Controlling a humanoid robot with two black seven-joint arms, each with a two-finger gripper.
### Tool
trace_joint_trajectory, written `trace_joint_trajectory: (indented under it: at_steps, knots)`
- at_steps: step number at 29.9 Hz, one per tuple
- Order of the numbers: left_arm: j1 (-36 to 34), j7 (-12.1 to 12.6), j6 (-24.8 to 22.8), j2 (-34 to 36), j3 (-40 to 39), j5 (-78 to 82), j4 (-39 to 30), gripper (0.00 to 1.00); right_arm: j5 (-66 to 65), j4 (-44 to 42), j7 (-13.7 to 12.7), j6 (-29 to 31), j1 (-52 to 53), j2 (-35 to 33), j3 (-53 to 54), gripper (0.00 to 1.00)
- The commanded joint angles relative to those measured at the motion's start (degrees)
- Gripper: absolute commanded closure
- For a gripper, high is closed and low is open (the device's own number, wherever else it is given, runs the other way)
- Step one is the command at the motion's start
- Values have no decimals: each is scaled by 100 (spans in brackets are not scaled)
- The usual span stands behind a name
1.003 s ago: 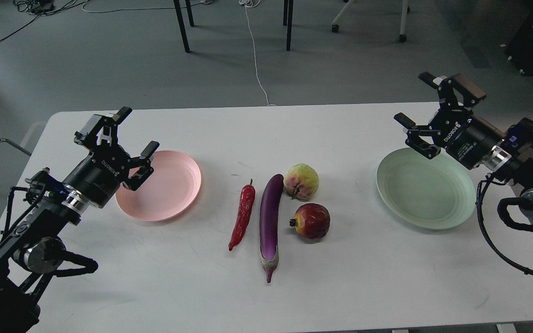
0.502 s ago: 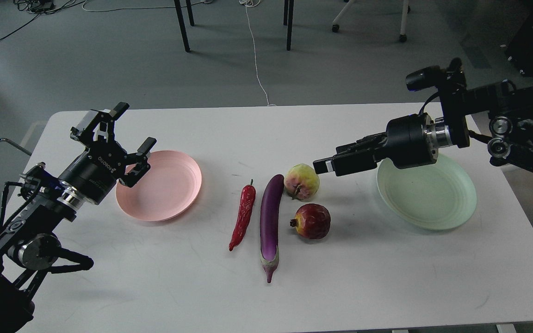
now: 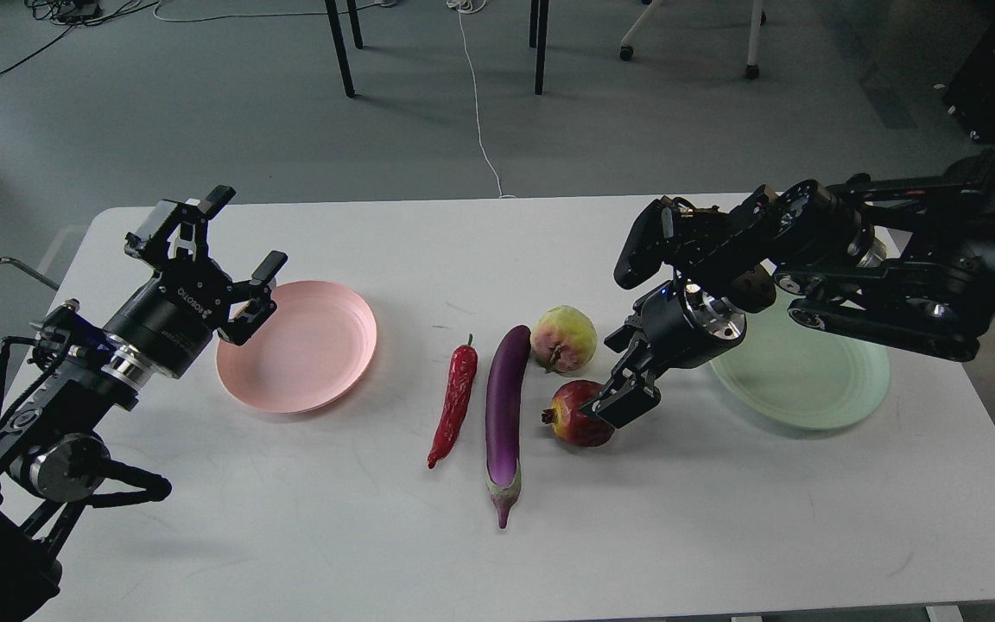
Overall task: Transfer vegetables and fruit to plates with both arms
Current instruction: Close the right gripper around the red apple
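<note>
A red chili pepper (image 3: 454, 403), a purple eggplant (image 3: 505, 406), a yellow-green pink-blushed fruit (image 3: 563, 339) and a dark red pomegranate (image 3: 573, 415) lie at the middle of the white table (image 3: 497, 242). The pink plate (image 3: 307, 350) is empty at the left. The mint green plate (image 3: 808, 384) is at the right, its far side hidden by my right arm. My left gripper (image 3: 249, 226) is open and empty, above the pink plate's left rim. My right gripper (image 3: 614, 376) points down-left, open, with its lower finger above the pomegranate's right side and its upper finger near the yellow-green fruit.
My right arm (image 3: 877, 259) stretches low across the table's right side over the green plate. Chair and table legs (image 3: 338, 47) and a white cable (image 3: 476, 104) are on the grey floor beyond the far edge.
My right gripper has swung down from beside the yellow-green fruit to above the pomegranate's right side and turned so its open fingers show. My left gripper has drifted slightly left and up, still open.
</note>
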Motion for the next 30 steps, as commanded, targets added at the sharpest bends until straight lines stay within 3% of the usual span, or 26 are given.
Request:
trace_joint_trajectory:
  at_steps: [1, 23, 30]
  knots:
    - [1, -1, 0, -4, 1, 1, 2, 1, 0, -292, 1, 1, -107, 303, -32, 1]
    - [1, -19, 0, -13, -17, -8, 11, 1, 9, -996, 1, 1, -529, 928, -154, 2]
    - [1, -19, 0, -13, -26, -8, 11, 1, -9, -996, 1, 1, -529, 910, -348, 10]
